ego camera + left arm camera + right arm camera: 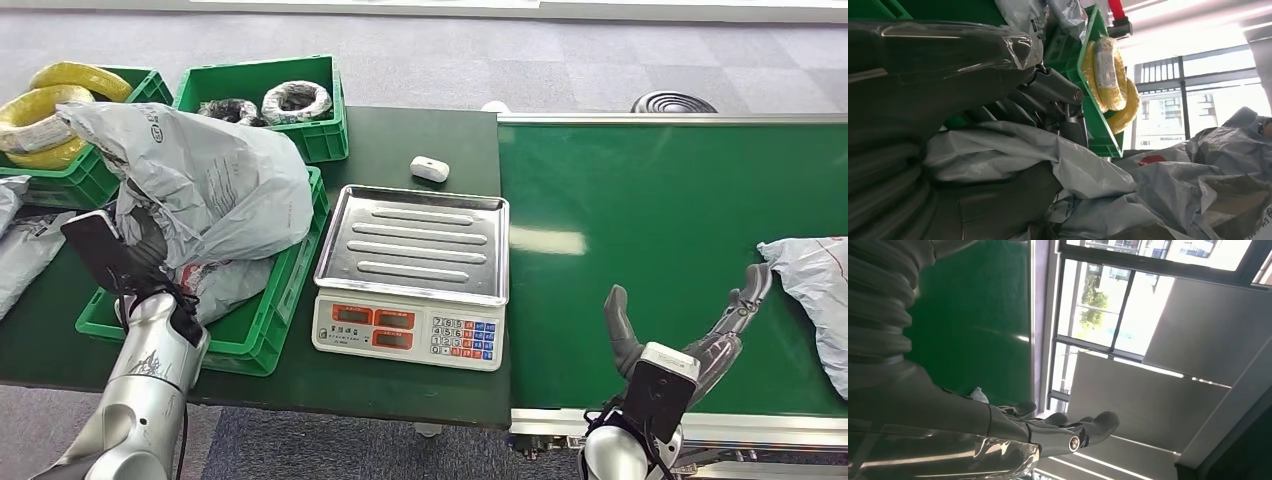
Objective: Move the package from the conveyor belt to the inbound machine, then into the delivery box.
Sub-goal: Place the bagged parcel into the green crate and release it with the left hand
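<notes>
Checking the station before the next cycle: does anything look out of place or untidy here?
The grey package is heaped above the green box, bulging over its rim rather than lying flat inside. A small white object lies loose behind the scale. Otherwise nothing stands out.

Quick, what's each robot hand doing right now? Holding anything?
Left robot hand: cannot tell; it's down among the grey bags in the crate.
Right robot hand: open, empty, over the belt.

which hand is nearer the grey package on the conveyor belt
Right. The right hand hovers open over the belt just beside the grey package, fingertips almost at its edge. The left hand is far across the table, in the green crate among bags.
</notes>
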Controlling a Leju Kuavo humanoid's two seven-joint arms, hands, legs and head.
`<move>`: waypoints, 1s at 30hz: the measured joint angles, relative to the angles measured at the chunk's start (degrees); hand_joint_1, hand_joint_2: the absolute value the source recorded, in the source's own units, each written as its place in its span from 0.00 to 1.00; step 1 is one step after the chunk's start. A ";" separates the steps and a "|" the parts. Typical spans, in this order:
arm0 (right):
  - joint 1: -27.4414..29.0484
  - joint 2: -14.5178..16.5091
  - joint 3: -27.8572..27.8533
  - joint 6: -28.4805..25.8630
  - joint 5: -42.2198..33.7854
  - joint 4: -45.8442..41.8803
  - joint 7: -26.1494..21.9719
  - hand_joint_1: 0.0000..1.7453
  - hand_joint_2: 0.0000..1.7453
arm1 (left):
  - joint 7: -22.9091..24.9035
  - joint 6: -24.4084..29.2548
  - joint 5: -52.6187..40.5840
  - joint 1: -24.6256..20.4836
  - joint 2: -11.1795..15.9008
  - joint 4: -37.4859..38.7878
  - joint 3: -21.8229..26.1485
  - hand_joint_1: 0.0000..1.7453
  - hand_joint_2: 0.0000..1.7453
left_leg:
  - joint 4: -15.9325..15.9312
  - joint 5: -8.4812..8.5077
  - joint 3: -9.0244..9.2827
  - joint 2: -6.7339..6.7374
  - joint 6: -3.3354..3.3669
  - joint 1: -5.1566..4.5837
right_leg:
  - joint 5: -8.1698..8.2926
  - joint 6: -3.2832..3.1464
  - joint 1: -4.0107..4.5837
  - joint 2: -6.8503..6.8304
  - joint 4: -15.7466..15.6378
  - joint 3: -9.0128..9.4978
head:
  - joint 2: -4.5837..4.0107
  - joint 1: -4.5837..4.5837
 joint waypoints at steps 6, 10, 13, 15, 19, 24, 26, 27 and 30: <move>0.00 0.00 0.18 0.00 0.00 -0.08 0.01 0.00 1.00 | -0.02 0.00 0.06 -0.72 0.23 1.78 0.99 0.99 1.00 | -0.03 0.01 0.26 0.00 -0.01 0.00 | -0.02 -0.03 0.01 0.00 0.01 0.25 | 0.00 0.00; 0.00 0.00 0.21 -0.01 0.00 -0.08 -0.01 0.00 1.00 | 0.14 0.01 0.19 -0.91 0.32 2.34 1.17 0.36 1.00 | -0.04 0.01 0.32 -0.01 -0.02 0.00 | -0.02 -0.03 0.01 -0.01 0.01 0.33 | -0.01 0.01; -0.03 0.00 0.38 0.00 -0.01 -0.08 0.00 0.00 1.00 | 0.59 0.20 0.94 -1.09 0.40 2.96 1.73 0.00 0.50 | -0.05 0.00 0.39 -0.02 -0.02 -0.01 | -0.03 -0.03 0.01 -0.01 0.01 0.42 | 0.00 0.01; -0.12 0.00 0.72 0.00 -0.02 -0.08 0.02 0.00 1.00 | 0.52 0.45 1.52 -1.09 0.45 3.21 2.34 0.00 0.00 | -0.07 0.00 0.45 -0.02 -0.03 -0.01 | -0.04 -0.05 0.01 -0.01 0.01 0.48 | 0.00 0.01; -0.98 0.04 1.55 0.00 0.11 -0.08 0.51 0.00 1.00 | 0.12 2.67 0.83 -0.67 0.54 2.99 3.14 0.00 0.00 | -0.12 -0.02 0.66 -0.02 -0.06 -0.03 | -0.09 -0.11 0.01 -0.02 0.01 0.66 | 0.00 0.01; -1.85 0.13 2.32 0.00 0.38 -0.08 1.36 0.00 1.00 | -0.08 6.84 -10.41 1.80 -0.63 -2.27 5.95 0.00 0.00 | -0.15 -0.05 0.81 0.00 -0.11 -0.02 | -0.12 -0.15 0.01 -0.03 0.01 0.74 | 0.00 0.00; -1.86 0.13 2.56 0.00 0.24 -0.08 1.10 0.00 1.00 | -0.19 7.01 -13.89 3.71 -1.65 -5.87 7.58 0.00 0.00 | -0.15 -0.05 0.76 0.02 -0.11 -0.02 | -0.11 -0.15 0.01 -0.01 0.01 0.67 | 0.00 0.00; -1.85 0.13 2.61 0.00 0.10 -0.08 0.86 0.00 1.00 | -0.22 6.98 -14.03 4.94 -2.08 -7.84 7.89 0.00 0.00 | -0.14 -0.04 0.70 0.03 -0.12 -0.01 | -0.11 -0.15 0.02 0.01 0.01 0.60 | 0.00 0.01; -1.73 0.13 2.64 0.00 -0.50 -0.01 -0.11 0.00 1.00 | -0.29 5.79 -11.41 9.62 -3.04 -16.08 6.20 0.00 0.00 | -0.12 0.01 0.35 0.09 -0.13 0.02 | -0.08 -0.16 0.04 0.04 0.03 0.24 | 0.00 0.02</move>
